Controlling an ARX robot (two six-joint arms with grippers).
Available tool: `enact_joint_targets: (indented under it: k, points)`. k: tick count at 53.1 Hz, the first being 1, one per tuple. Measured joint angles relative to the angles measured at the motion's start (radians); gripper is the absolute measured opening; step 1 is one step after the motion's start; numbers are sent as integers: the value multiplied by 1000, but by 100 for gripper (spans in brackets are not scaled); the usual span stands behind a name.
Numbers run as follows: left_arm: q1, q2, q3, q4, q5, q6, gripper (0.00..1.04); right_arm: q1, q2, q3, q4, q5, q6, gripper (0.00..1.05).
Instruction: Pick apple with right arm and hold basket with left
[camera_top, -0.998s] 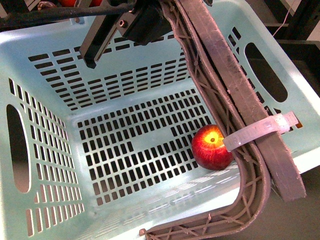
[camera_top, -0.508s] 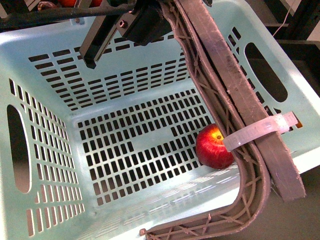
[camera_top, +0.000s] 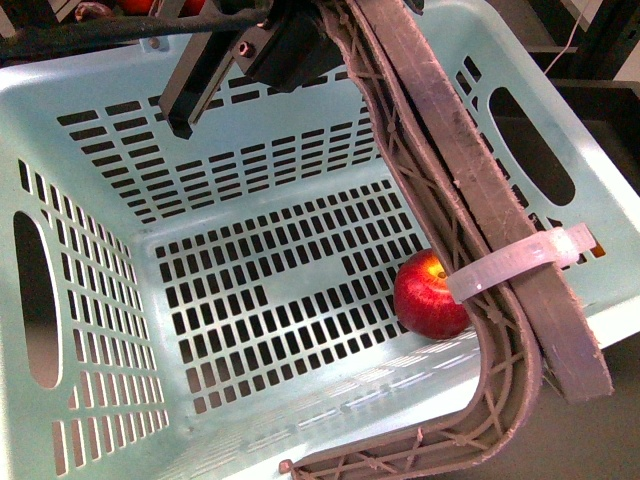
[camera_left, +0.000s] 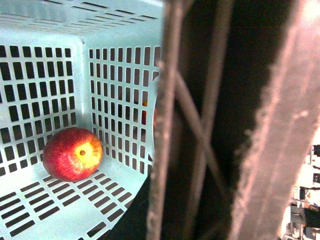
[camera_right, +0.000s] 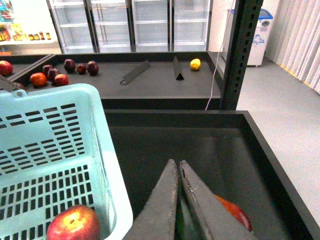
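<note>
The apple lies on the floor of the basket, at the lower right of the front frame, close under the handle. The right gripper has its 2 fingers together, holding nothing. The left gripper is beside the handle at the top; its fingers I cannot tell. The apple looks firm, smooth and slippery, so grip it gently across its widest part.

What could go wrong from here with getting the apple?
1. The apple lies in a floor corner of the basket, partly under the swing handle, which may block a reach from above.
2. The right gripper is shut and outside the basket, near another red fruit; it might take the wrong one.
</note>
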Motion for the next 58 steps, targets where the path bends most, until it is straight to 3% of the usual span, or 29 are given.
enact_joint_targets:
  k: [4,32,38,44,47,58]
  points:
    - [0,0,0,0,-2,2,14,0,0,0,0,0,0,24]
    - [0,0,0,0,-2,2,14,0,-1,0,0,0,0,97]
    - [-3,0,0,0,-27,-3,14,0,-1,0,0,0,0,96]
    - [-16,0,0,0,-225,-75,14,0,-1,0,0,0,0,96]
    - [-13,0,0,0,-270,-90,14,0,-1,0,0,0,0,96]
    - [53,0,16,0,-322,-130,14,0,-2,0,0,0,0,96]
